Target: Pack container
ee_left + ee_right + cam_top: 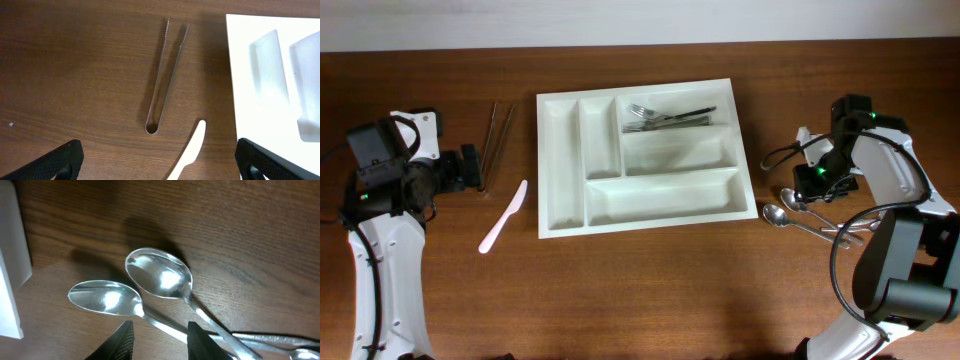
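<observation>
Container [560, 150], a white 5-compartment tray, sits mid-desk [640, 290] between the two arms, long side running L-R. Top-right compartment holds a few metal forks [665, 117] lying lengthwise; the other 4 compartments look bare.

L side: metal tongs [498, 135] lie on the desk just left of the tray, closed end toward the L gripper [475, 168]. A white plastic knife [503, 216] lies below them at an angle, near the tray's lower-left corner but not touching it. In the L wrist view the gripper [162, 162] is spread wide, w/ nothing between the fingers [60, 162]. Tongs [165, 75] are straight ahead of it, the knife [190, 152] just to the right, and the tray edge [250, 100] at far right.

R side: 2 metal spoons [785, 205] lie on the desk just off the tray's right edge, bowls toward the tray. R gripper [817, 185] is over them. In the R wrist view the gripper [160, 340] is partly open w/ a narrow gap. One spoon's handle runs through that gap, and the spoons [160, 277] lie flat, side by side, bowls up. Tray corner [10, 255] shows at left.
</observation>
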{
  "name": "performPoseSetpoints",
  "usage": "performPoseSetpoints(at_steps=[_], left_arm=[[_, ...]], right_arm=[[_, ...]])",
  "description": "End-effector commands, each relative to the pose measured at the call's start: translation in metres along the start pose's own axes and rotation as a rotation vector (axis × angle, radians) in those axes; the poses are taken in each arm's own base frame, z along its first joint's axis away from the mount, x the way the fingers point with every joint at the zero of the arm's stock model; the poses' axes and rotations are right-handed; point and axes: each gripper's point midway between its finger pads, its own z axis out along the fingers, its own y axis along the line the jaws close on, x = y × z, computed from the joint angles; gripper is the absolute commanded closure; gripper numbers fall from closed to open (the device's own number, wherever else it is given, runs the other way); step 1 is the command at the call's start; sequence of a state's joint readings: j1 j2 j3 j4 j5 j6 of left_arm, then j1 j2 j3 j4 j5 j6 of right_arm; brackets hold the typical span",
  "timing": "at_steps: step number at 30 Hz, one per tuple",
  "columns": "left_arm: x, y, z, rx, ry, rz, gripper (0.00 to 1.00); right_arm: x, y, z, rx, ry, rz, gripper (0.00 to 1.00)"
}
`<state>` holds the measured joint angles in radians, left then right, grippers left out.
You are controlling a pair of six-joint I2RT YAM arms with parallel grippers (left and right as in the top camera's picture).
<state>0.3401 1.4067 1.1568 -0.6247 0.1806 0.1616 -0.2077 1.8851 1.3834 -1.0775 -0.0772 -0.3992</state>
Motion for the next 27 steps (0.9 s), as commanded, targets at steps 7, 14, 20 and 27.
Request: performPoseSetpoints(at_steps=[7,14,20,27], left_arm=[[-0.008,0.000,-0.003,0.009,-0.021,0.014,0.01],[-0.008,0.000,-0.003,0.009,-0.021,0.014,0.01],[-0.008,0.000,-0.003,0.009,-0.021,0.014,0.01],[-0.008,0.000,-0.003,0.009,-0.021,0.014,0.01]], right_arm=[[-0.003,-0.010,0.004,0.097,0.011,0.036,0.57],[-0.008,-0.006,0.013,0.180,0.035,0.122,0.58],[-0.008,0.001,0.028,0.237,0.084,0.167,0.58],[-0.007,0.004,0.038,0.259,0.106,0.213,0.60]])
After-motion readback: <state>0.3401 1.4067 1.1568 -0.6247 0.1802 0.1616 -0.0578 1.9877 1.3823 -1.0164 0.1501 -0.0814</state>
